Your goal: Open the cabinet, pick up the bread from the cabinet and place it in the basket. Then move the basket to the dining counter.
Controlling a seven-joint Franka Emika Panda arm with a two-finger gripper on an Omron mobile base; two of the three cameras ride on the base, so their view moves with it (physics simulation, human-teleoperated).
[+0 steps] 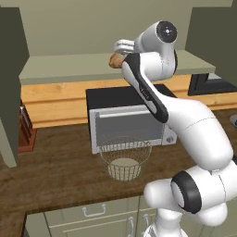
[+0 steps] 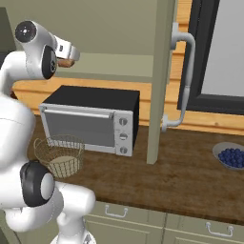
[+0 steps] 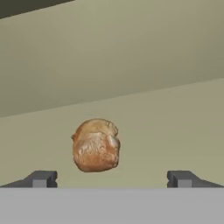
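The cabinet (image 1: 9, 92) stands open, its doors swung wide. On its pale shelf (image 1: 65, 67) lies the bread (image 1: 115, 60), a small golden-brown bun. My gripper (image 1: 119, 52) is open at the shelf, right by the bun. In the hand view the bread (image 3: 96, 145) lies on the shelf just ahead, left of centre between the spread fingertips (image 3: 41, 178), untouched. From the right the bread (image 2: 66, 62) peeks out under my gripper (image 2: 71, 56). The cream wire basket (image 1: 125, 159) sits empty on the worktop in front of the toaster oven. The dining counter is out of view.
A black and silver toaster oven (image 1: 129, 120) stands under the shelf, behind the basket (image 2: 59, 155). A knife block (image 1: 25, 132) is at the left. The right cabinet door (image 2: 159, 81) hangs edge-on with its grey bar handle on it. A bowl of blueberries (image 2: 232, 156) sits far right.
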